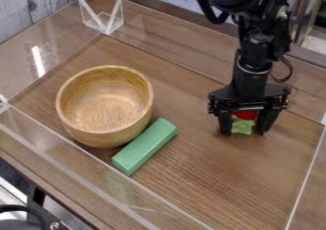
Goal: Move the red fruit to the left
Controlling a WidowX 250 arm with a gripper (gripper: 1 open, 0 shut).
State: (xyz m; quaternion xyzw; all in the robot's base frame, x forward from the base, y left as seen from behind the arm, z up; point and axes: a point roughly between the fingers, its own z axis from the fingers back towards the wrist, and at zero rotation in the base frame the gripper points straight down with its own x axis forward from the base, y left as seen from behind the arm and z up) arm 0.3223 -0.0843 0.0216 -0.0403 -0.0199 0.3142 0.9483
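Note:
The red fruit [245, 123] is a small red toy with a green cap, lying on the wooden table at the right. My gripper [246, 121] points straight down over it, low at the tabletop. Its jaws have one dark finger [219, 112] on each side of the fruit, and I cannot tell whether they touch it. The fruit's green end [241, 129] shows toward the camera; most of its red body is hidden behind the gripper's dark parts.
A wooden bowl [106, 104] stands at the left middle. A flat green block [145, 144] lies in front of it, angled. A clear plastic wall [76, 162] rims the table, with a clear stand [102, 16] at the back left.

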